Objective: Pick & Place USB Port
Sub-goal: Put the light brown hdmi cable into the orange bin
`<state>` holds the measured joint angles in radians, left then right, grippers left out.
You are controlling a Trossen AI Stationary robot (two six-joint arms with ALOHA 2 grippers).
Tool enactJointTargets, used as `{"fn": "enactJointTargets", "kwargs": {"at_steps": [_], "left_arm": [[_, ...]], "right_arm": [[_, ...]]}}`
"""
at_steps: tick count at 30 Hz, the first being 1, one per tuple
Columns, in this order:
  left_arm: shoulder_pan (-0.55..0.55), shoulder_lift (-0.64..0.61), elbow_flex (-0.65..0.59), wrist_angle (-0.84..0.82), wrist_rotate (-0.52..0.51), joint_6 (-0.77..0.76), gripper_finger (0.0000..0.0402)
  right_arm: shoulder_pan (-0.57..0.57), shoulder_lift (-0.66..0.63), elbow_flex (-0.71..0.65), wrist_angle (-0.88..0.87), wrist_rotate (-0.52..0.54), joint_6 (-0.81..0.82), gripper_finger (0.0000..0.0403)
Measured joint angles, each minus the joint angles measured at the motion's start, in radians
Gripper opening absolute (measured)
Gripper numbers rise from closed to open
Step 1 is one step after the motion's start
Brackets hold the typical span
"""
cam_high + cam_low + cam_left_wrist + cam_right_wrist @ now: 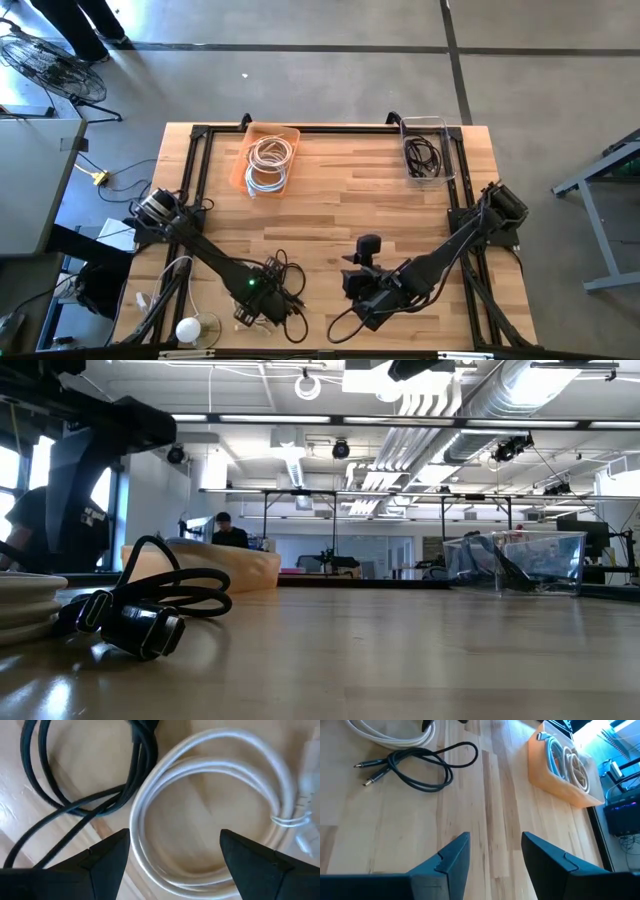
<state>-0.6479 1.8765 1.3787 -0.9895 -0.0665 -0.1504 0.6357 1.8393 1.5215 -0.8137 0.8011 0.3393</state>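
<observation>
Fingers: left (172,855) spread wide over white cable (210,810), empty | right (492,857) parted, empty, bare tabletop (490,795) ahead

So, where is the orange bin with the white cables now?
In the high view, the orange bin sits at the table's far edge, left of centre, opposite the clear bin at far right.

Top of the high view: one tray (291,133) left of centre on the table (340,200) with a coiled cable (270,160) in it, a second bin (447,128) to its right holding cable too. Lower left, the left gripper (262,300) sits over a cable tangle (288,285); the right gripper (358,287) sits bottom centre, just right of it.
</observation>
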Motion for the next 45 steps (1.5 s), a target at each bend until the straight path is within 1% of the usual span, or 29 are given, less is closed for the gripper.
{"fn": "enactJointTargets", "kwargs": {"at_steps": [4,10,19,21,26,38,41,45], "left_arm": [[0.000,-0.013,-0.031,0.005,-0.016,-0.011,0.0303],[0.000,-0.039,-0.076,0.028,-0.027,-0.012,0.0303],[0.001,-0.098,-0.185,0.159,-0.009,0.010,0.0303],[0.001,-0.101,-0.196,0.188,-0.002,0.020,0.0303],[0.001,-0.103,-0.205,0.185,0.000,0.028,0.0303],[0.001,-0.103,-0.207,0.181,-0.004,0.024,0.0303],[0.001,-0.103,-0.235,0.223,-0.013,0.023,0.0303],[0.015,-0.103,-0.267,0.300,0.019,0.041,0.0303]], "right_arm": [[0.000,0.000,0.000,0.014,-0.025,-0.007,0.0170],[0.000,0.000,0.000,0.026,-0.022,-0.009,0.0170],[-0.001,0.000,0.000,0.050,-0.019,-0.028,0.0170],[-0.001,0.000,0.000,0.070,-0.019,-0.042,0.0170],[-0.001,0.000,0.000,0.106,-0.023,-0.077,0.0170],[-0.001,0.000,0.000,0.109,-0.026,-0.079,0.0170],[-0.001,0.000,0.000,0.109,-0.026,-0.078,0.0170],[-0.001,0.000,0.000,0.109,-0.031,-0.077,0.0170]]}}
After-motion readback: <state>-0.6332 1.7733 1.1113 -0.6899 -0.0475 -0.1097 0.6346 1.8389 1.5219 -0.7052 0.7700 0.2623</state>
